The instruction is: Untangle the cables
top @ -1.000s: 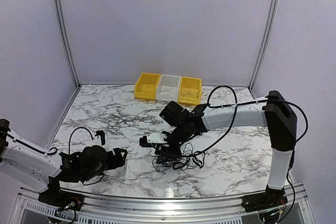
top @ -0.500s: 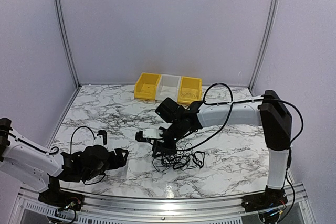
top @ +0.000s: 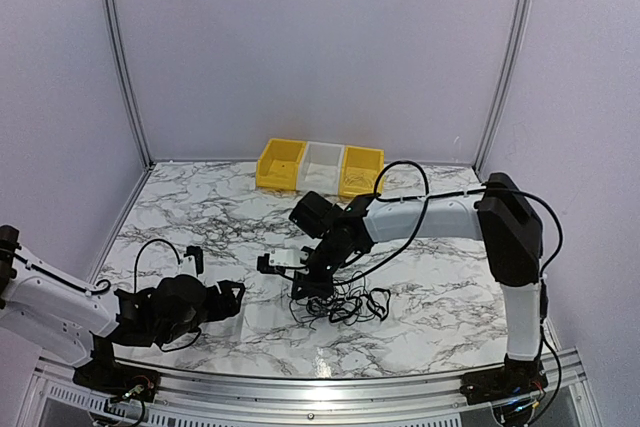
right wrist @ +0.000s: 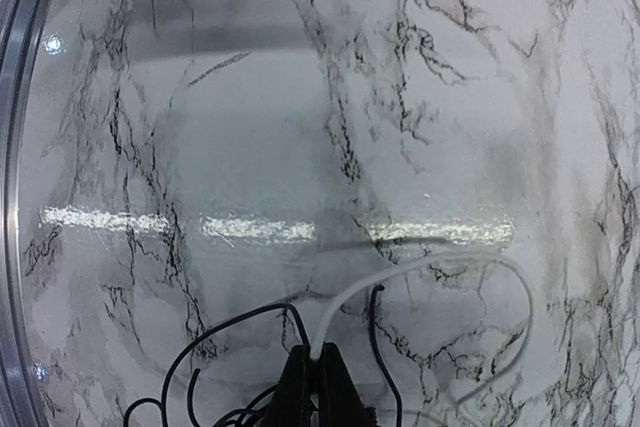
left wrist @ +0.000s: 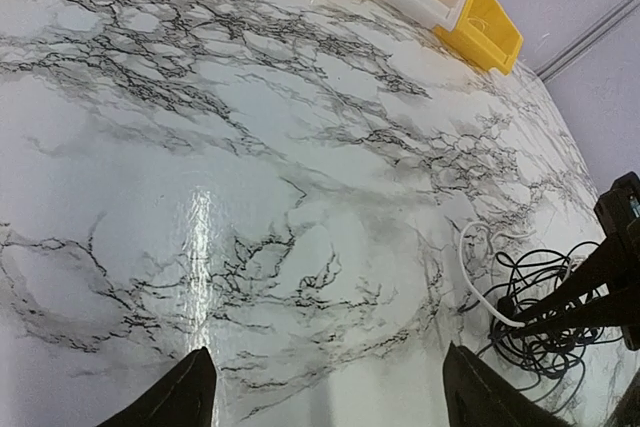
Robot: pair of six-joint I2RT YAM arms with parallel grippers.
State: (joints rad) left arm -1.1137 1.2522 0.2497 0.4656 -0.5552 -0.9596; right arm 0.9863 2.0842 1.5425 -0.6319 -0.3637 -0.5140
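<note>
Right end effector (right wrist: 320, 355) tight on white cord (right wrist: 425, 269) — cables (top: 345, 305) alongside.

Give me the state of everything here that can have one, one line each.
left gripper, open, nothing between its fingers, over bare table
right gripper, shut on the white cable
white cable, pinched at one spot, the rest looping loose on the table
black cables, tangled in a loose heap beside the right gripper
bins, upright, side by side at the far edge
</note>
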